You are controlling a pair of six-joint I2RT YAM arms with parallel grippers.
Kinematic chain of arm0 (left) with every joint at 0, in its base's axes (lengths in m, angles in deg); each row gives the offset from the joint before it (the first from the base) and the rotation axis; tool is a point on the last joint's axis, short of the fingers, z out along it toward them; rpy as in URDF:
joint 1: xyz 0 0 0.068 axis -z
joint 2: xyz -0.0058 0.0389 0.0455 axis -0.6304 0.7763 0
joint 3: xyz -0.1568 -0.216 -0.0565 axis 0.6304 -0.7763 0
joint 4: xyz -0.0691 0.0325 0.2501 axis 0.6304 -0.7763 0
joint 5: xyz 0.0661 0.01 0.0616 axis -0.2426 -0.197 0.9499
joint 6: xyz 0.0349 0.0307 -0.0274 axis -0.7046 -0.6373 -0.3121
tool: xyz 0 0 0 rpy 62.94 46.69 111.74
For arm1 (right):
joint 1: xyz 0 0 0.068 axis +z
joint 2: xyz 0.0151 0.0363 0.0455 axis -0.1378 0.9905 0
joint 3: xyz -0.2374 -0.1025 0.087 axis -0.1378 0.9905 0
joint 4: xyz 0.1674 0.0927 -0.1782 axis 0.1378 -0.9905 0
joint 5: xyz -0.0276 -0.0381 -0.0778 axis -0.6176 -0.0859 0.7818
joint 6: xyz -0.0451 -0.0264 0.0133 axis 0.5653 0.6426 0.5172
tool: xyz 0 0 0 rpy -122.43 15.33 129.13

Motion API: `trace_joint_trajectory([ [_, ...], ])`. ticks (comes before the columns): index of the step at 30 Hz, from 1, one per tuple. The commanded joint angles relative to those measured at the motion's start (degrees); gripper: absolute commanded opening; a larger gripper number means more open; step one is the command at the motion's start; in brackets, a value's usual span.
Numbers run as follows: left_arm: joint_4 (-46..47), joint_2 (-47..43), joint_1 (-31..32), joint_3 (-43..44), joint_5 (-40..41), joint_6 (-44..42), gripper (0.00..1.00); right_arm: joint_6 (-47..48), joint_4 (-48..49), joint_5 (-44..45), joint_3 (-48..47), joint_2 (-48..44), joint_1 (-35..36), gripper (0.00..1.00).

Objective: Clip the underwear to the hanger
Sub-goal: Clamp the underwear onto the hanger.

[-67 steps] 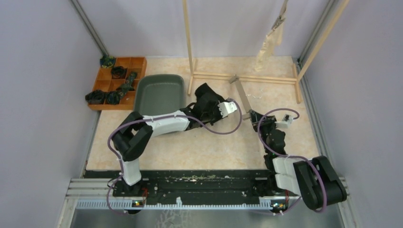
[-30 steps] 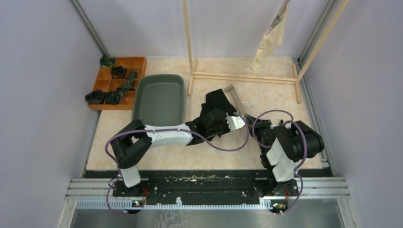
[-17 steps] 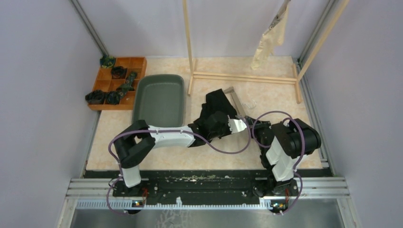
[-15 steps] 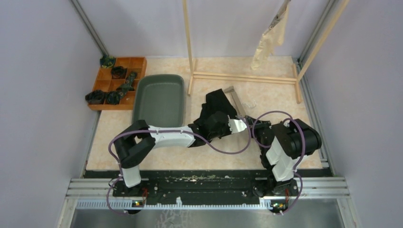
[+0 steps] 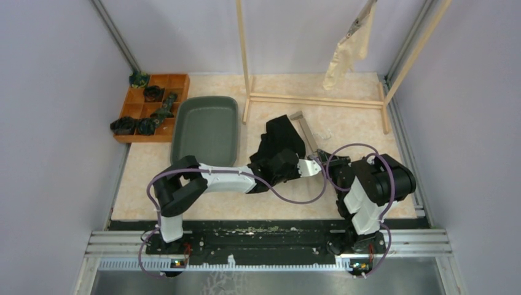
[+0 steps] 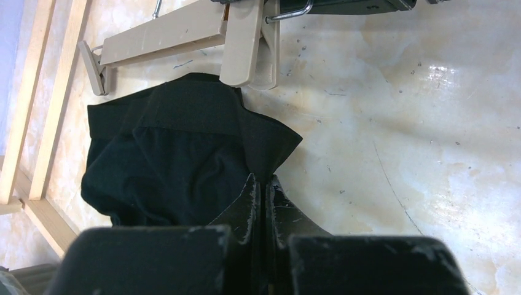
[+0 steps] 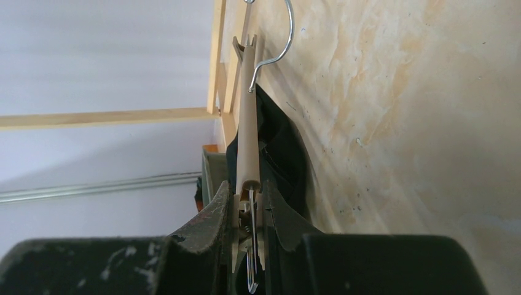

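The black underwear (image 5: 279, 136) lies crumpled on the table beside a beige hanger (image 5: 305, 129). My left gripper (image 6: 261, 181) is shut on a corner of the black underwear (image 6: 178, 153), just short of the hanger's clip (image 6: 249, 43). In the top view, the left gripper (image 5: 314, 165) sits right next to the right one. My right gripper (image 7: 249, 187) is shut on the clip end of the hanger (image 7: 247, 110), with black cloth (image 7: 282, 157) beside it. The pale cream underwear (image 5: 347, 52) hangs from a hanger on the rack at the back.
A grey tub (image 5: 206, 129) stands left of the black garment. A wooden compartment tray (image 5: 178, 83) with dark items sits at the back left. The wooden rack's foot bars (image 5: 313, 99) cross the table behind the hanger, and its posts rise at both ends.
The right arm lowered the hanger's end a little. The left arm carried the black underwear right and nearer, up to the hanger's clip. In the last half second it edged slightly further.
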Motion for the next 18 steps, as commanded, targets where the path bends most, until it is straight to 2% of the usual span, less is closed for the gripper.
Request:
trace_joint_trajectory([
  [1, 1.6, 0.9, 0.7, 1.5, 1.9, -0.9, 0.00, -0.8, 12.6, 0.3, 1.8, -1.7, 0.5, 0.00],
  [18, 1.8, 2.7, 2.1, 3.9, 4.4, -2.7, 0.00, -1.7, 12.6, -0.6, 1.3, -0.3, 0.5, 0.00],
])
